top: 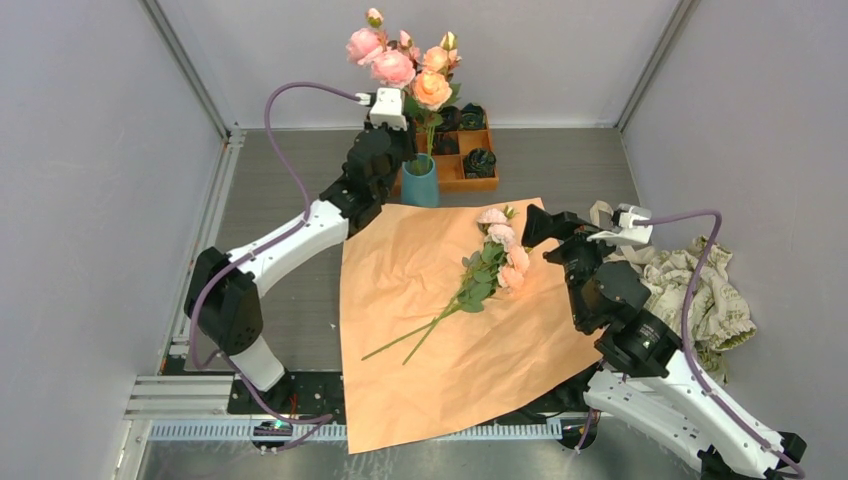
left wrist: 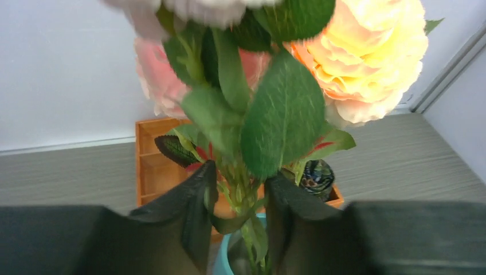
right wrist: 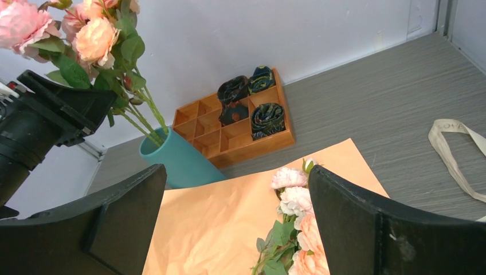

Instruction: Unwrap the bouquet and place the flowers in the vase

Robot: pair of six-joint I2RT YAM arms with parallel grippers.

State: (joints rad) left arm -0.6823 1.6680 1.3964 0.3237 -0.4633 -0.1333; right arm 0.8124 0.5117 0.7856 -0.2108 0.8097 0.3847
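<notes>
The teal vase [top: 420, 185] stands at the back in front of a wooden tray, with several pink and peach flowers [top: 400, 65] upright in it. My left gripper [top: 415, 148] sits just above the vase rim [left wrist: 220, 260]. Its jaws are slightly parted, and the green stems [left wrist: 243, 189] stand loosely between them. The bouquet's orange paper [top: 430, 330] lies spread flat mid-table. More flowers [top: 495, 260] lie on it, blooms toward the back right. My right gripper [top: 535, 225] hovers wide open beside those blooms [right wrist: 295, 200], holding nothing.
An orange wooden compartment tray [top: 465, 150] with dark rolled lumps [right wrist: 266, 117] stands behind the vase. A crumpled cream patterned paper wad [top: 695, 290] lies at the right, and a cream ribbon [right wrist: 458, 154] rests on the grey table near it. Grey walls enclose the table.
</notes>
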